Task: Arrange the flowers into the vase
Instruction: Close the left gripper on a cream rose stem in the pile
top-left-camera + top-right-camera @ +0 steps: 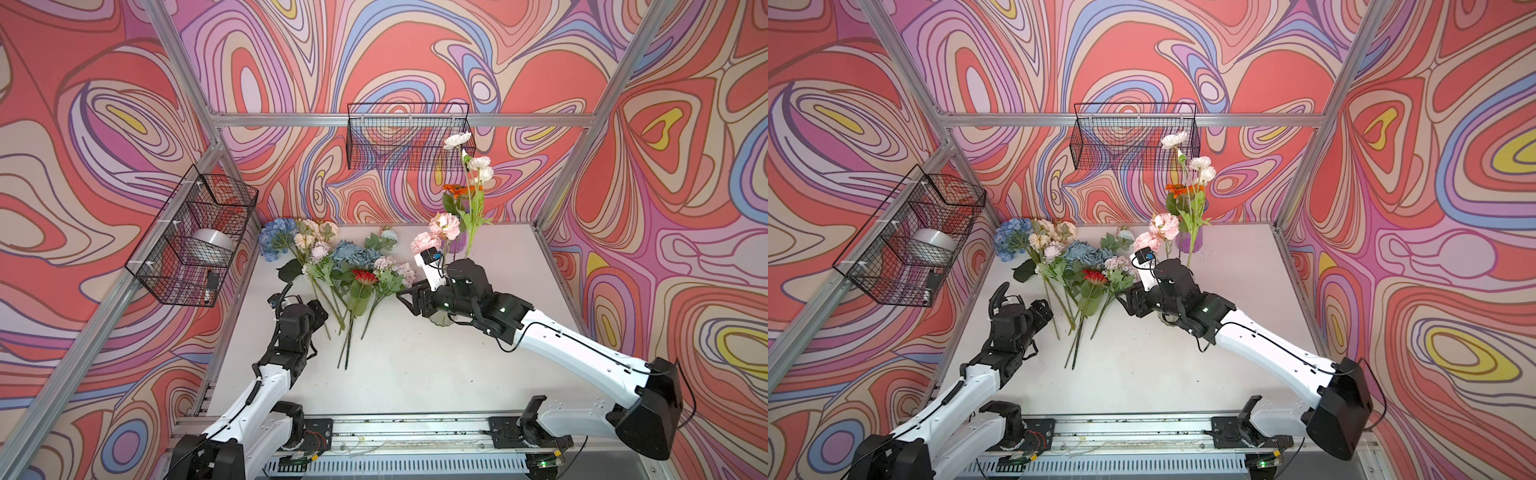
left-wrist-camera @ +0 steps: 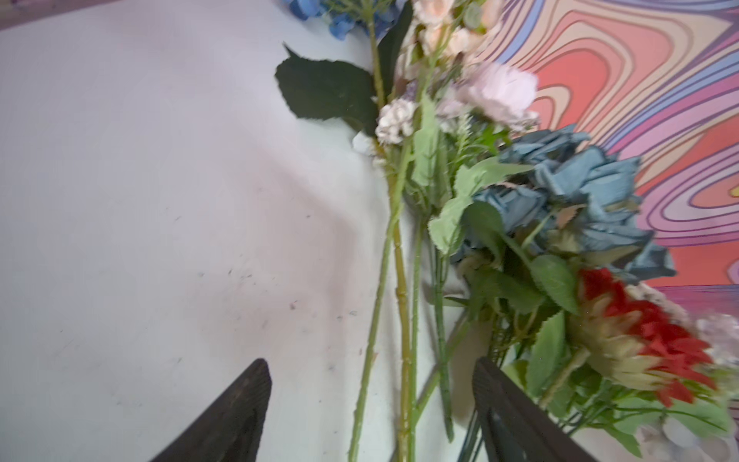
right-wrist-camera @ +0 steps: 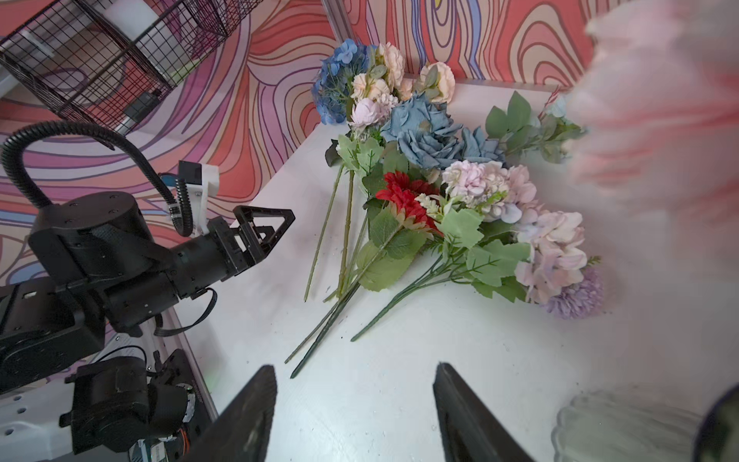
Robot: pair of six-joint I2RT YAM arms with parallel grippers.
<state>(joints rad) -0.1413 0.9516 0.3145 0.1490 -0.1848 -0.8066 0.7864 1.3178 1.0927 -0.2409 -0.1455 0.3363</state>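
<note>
Several loose flowers (image 1: pixel 353 266) (image 3: pixel 432 192) lie in a heap at the back left of the white table (image 1: pixel 415 374), stems toward the front. My left gripper (image 1: pixel 320 311) (image 2: pixel 372 372) is open, its fingers either side of a few green stems (image 2: pixel 404 320) lying on the table. My right gripper (image 1: pixel 409 297) (image 3: pixel 356 376) is open over bare table, right of the heap. A clear ribbed vase (image 1: pixel 441 320) (image 3: pixel 624 428) stands under the right wrist with pink blooms (image 1: pixel 444 226) rising above it. Behind, a purple vase (image 1: pixel 459 244) holds white blooms (image 1: pixel 457 140) and orange ones.
A wire basket (image 1: pixel 195 237) on the left wall holds a roll of tape (image 1: pixel 212 245). Another wire basket (image 1: pixel 409 137) hangs on the back wall. Aluminium frame posts stand at the table's corners, and the arms' base rail (image 1: pixel 374 428) runs along the front.
</note>
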